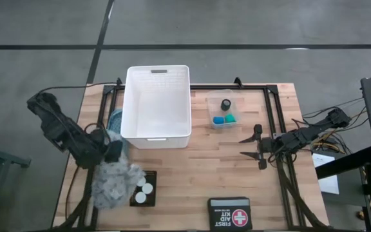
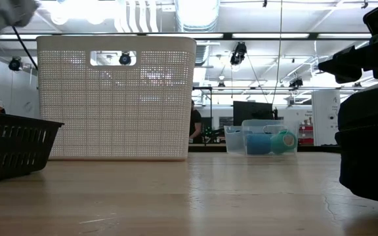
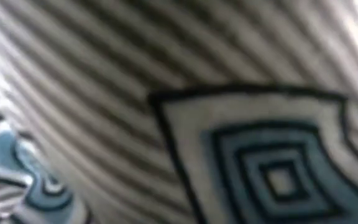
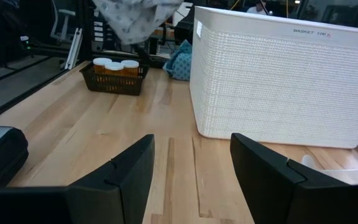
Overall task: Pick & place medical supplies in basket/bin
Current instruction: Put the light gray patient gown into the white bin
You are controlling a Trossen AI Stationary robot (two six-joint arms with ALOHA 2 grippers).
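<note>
My left gripper [image 1: 111, 152] is at the table's left, shut on a grey-white patterned cloth [image 1: 113, 182] with teal-blue squares. The cloth fills the left wrist view [image 3: 179, 112] and hides the fingers. It hangs next to a small black tray [image 1: 143, 191] holding white-capped orange pill bottles [image 4: 113, 66]. A teal-blue cloth [image 1: 115, 119] lies against the left wall of the white basket [image 1: 156, 103]. A clear tub [image 1: 224, 111] holds black, blue and green pieces. My right gripper [image 4: 191, 171] is open and empty, right of the basket [image 4: 284, 81]. My left gripper holds the patterned cloth by its upper part [image 1: 117, 160]; the cloth itself hides the fingers, so the kind of hold does not show. The cloth hangs bunched below the gripper, its lower end [image 4: 134, 34] clear above the tray of pill bottles.
A black case marked FIRST AID KIT [image 1: 228, 213] lies at the table's near edge. Bare wood lies between the basket and the case. The low view shows the basket [image 2: 117, 98], the tub [image 2: 264, 141] and the black tray [image 2: 12, 147].
</note>
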